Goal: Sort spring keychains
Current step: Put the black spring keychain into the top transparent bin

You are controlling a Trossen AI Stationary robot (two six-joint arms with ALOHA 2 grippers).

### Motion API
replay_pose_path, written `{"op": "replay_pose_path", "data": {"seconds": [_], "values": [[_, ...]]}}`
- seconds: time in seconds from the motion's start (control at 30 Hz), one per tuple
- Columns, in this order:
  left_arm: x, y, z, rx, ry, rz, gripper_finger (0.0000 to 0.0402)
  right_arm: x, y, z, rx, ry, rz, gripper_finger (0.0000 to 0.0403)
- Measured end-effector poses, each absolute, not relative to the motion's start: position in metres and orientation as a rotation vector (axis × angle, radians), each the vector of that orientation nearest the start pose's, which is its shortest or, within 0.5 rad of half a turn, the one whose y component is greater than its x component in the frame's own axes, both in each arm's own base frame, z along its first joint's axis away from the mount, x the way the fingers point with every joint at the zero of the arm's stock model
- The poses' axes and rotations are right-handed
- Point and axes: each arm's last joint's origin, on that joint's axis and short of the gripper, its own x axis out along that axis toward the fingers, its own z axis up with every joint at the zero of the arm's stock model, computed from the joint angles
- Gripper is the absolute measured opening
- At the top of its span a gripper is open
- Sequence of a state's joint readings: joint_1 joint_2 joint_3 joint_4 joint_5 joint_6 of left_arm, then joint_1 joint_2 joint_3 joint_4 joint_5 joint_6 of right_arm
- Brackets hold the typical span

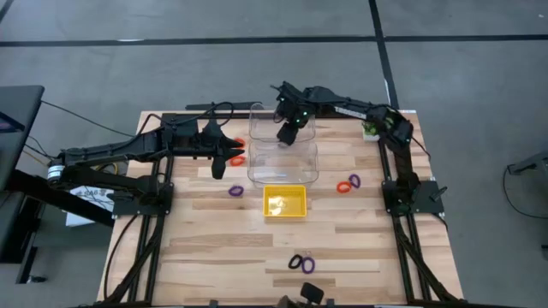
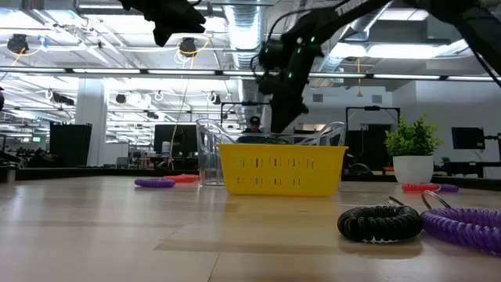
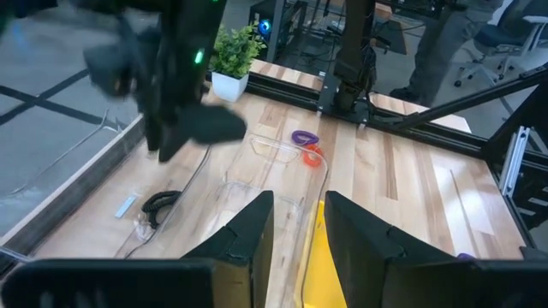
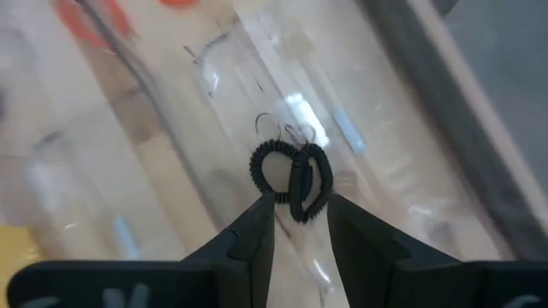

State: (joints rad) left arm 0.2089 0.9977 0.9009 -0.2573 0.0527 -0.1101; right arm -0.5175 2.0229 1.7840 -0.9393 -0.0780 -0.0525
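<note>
Grey floor [image 1: 257,21] surrounds the table; bright ceiling lights [image 2: 117,70] glow overhead.

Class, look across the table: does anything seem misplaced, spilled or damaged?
Nothing looks damaged or spilled. Most of the spring keychains simply lie scattered loose on the table, unsorted, while the yellow tray looks empty.

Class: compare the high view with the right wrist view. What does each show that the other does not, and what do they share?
Only the high view shows the whole yellow tray, the left gripper, and the black and purple keychains near the front edge. Only the right wrist view shows black keychains lying beyond the right gripper. Both show the clear bin under the right gripper.
</note>
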Motion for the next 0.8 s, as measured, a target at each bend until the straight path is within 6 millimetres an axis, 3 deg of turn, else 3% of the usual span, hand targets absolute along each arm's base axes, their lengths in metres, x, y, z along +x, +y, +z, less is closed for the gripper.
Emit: {"op": "replay_pose_path", "data": {"seconds": [0.3,0.47,0.6,0.8], "values": [[0.213,0.044,0.328,-0.155,0.343,0.174,0.0104,0.324,-0.182,0.341,0.256,0.979,-0.384,0.0098],[0.213,0.044,0.328,-0.153,0.343,0.174,0.0104,0.289,-0.162,0.379,0.232,0.902,-0.395,0.0098],[0.213,0.044,0.328,-0.131,0.345,0.178,0.0104,0.256,-0.143,0.394,0.224,0.874,-0.395,0.0098],[0.212,0.046,0.328,-0.128,0.343,0.202,0.0104,0.206,-0.115,0.393,0.229,0.861,-0.398,0.0098]]}}
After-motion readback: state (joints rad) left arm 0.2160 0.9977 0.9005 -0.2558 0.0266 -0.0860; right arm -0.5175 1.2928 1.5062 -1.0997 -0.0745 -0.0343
